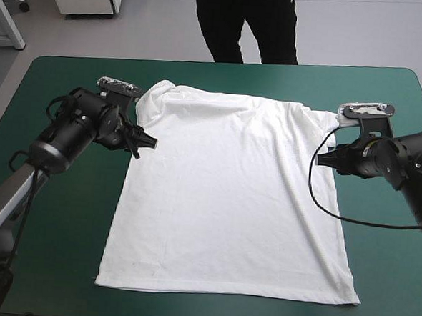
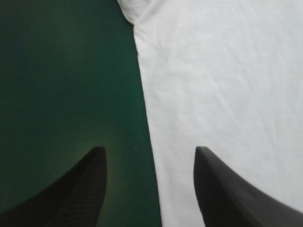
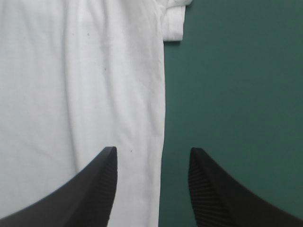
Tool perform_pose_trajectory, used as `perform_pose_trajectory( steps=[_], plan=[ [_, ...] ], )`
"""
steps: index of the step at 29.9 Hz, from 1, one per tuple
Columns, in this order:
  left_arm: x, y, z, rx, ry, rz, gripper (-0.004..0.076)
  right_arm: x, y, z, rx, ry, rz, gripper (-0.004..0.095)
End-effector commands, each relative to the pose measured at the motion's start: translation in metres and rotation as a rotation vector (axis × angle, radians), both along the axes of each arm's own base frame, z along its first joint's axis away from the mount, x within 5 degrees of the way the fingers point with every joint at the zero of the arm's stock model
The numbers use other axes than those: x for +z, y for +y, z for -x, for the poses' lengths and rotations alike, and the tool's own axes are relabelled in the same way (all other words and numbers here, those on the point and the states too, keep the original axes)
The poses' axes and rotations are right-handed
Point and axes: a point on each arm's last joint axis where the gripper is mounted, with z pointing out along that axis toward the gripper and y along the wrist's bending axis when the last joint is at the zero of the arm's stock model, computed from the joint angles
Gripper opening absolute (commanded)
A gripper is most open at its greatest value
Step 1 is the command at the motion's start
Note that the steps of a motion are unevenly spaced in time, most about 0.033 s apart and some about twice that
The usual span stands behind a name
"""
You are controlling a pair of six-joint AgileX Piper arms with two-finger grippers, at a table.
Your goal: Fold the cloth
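The white T-shirt lies spread flat on the teal-green cover, collar end toward the far edge, hem toward the near edge. My left gripper hovers at the shirt's left side edge below the sleeve, open. In the left wrist view the gripper straddles that edge, one finger over the T-shirt, the other over bare cover. My right gripper is at the shirt's right side edge, open. In the right wrist view the gripper straddles the T-shirt's edge likewise, with the sleeve ahead of it.
Bare teal-green cover lies to the left and right of the shirt. A person stands just beyond the table's far edge, not over the top.
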Motion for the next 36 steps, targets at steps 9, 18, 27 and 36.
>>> perform_pose_trajectory(
  steps=[9, 18, 27, 36],
  plan=[
    [-0.022, 0.023, -0.077, 0.056, 0.027, 0.084, 0.0449, 0.019, 0.003, -0.025, 0.036, -0.118, 0.036, 0.0451],
    [-0.087, 0.013, -0.115, 0.059, 0.157, 0.078, 0.0449, 0.014, 0.002, -0.031, 0.04, -0.112, 0.078, 0.0451],
    [-0.12, 0.008, -0.122, 0.072, 0.252, 0.1, 0.0426, 0.006, 0.003, -0.04, 0.038, -0.097, 0.094, 0.0451],
    [-0.135, 0.005, -0.125, 0.079, 0.292, 0.12, -0.0008, -0.028, -0.003, -0.07, -0.025, 0.019, 0.04, 0.0451]
  ],
)
